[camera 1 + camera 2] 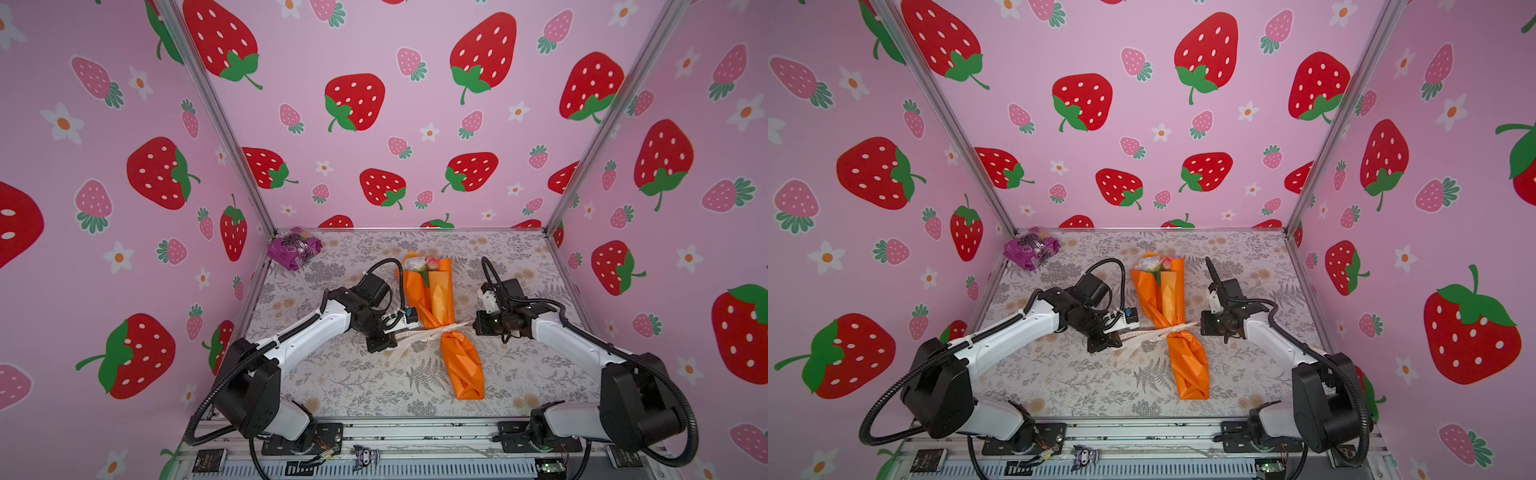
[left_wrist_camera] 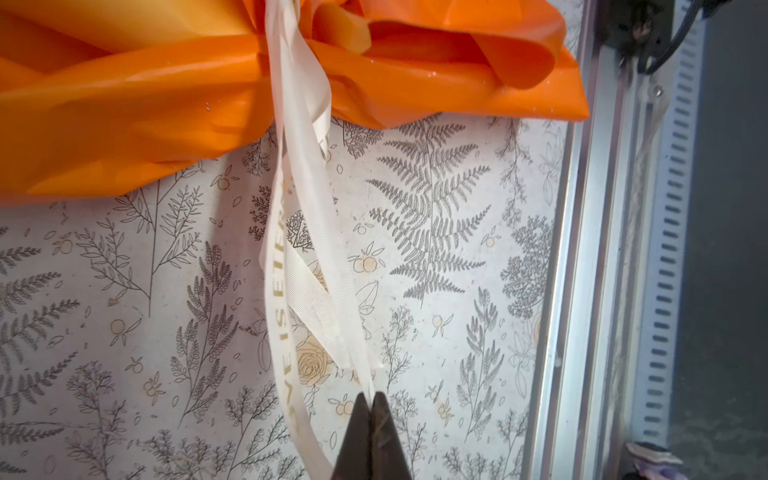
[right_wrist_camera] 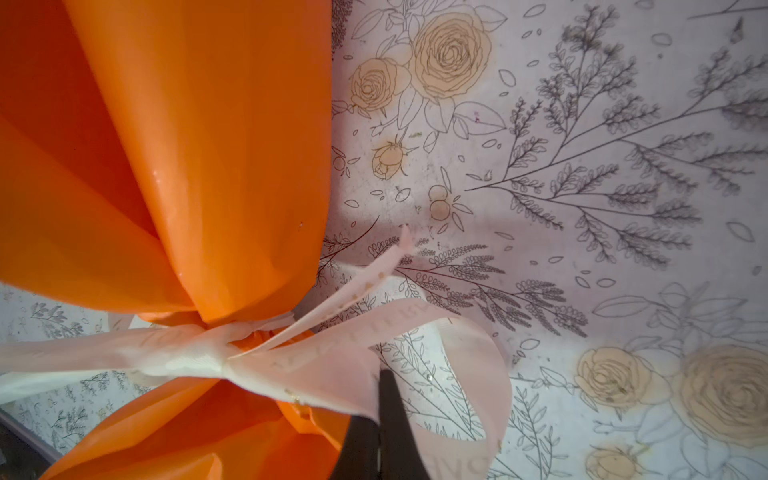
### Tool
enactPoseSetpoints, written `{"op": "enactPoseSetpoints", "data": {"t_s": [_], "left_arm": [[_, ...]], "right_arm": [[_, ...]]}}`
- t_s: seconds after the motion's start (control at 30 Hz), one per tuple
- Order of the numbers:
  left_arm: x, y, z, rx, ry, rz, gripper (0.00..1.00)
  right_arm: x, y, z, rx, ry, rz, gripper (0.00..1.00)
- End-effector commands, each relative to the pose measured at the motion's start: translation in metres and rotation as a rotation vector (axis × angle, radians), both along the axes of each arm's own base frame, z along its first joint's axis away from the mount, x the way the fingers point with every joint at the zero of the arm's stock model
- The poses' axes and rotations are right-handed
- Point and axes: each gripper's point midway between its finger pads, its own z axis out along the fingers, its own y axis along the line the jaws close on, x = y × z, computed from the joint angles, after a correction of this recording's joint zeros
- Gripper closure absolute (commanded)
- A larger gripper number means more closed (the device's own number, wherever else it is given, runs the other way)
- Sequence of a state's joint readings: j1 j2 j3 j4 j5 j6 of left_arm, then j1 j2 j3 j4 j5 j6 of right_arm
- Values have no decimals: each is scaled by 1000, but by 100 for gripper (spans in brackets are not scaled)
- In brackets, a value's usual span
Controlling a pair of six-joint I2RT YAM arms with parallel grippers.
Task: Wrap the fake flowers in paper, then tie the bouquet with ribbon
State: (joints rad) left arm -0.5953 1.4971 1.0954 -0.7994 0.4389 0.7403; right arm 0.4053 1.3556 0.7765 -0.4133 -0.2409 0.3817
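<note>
Cream ribbon (image 2: 279, 266) is what both claws are clenched on. The left claw (image 2: 371, 402) pinches a thin strand at its very tips. The right claw (image 3: 379, 399) has its jaws closed, with a loop of the same ribbon caught between them as far as the right wrist view shows. From each claw the ribbon runs inward to a knot cinched round the narrow waist of the bouquet of fake flowers (image 1: 440, 301), which lies flat mid-tabletop (image 1: 353, 386). In both top views the bouquet's long axis runs from 12 o'clock, where white and pink roses (image 1: 415, 264) peep out of the orange wrapping paper (image 1: 463, 365), down to about 5 o'clock, where the paper tail ends. The ribbon lies crosswise to that, roughly along the 9-to-3 line. The waist is at 3 o'clock from the left claw and at 9 o'clock from the right claw, which is slightly the nearer. The knot looks formed but not drawn tight, so the next move probably pulls the ends apart, left toward 9 and right toward 3, square to the bouquet's axis so it does not swivel. A purple packet (image 1: 294, 247) sits well apart at 10 o'clock.
</note>
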Motion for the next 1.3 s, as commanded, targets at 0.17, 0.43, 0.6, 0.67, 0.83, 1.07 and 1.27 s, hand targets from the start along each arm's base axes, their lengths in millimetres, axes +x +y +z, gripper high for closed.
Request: {"op": "enactPoseSetpoints", "data": {"t_s": [0.17,0.43,0.6,0.67,0.83,1.07,1.27], "left_arm": [[5,11,-5,91,-21,-94,100],[27,-3,-3,72,-70,21,78],[31,-25,11,-46,-100,75,67],[35,-35,18,-85,-107,104,66],[36,-69,30,-199,-92,141,63],[51,-112,45,-301,-74,258,63],[60,-126,51,-349,-65,311,63]], "right_arm": [[6,0,1,-14,0,3,100],[5,3,3,6,5,9,100],[0,11,7,55,2,48,100],[-8,20,9,113,14,90,100],[-20,15,4,95,44,101,100],[-47,30,19,227,101,179,76],[0,-6,58,297,-61,-84,55]]}}
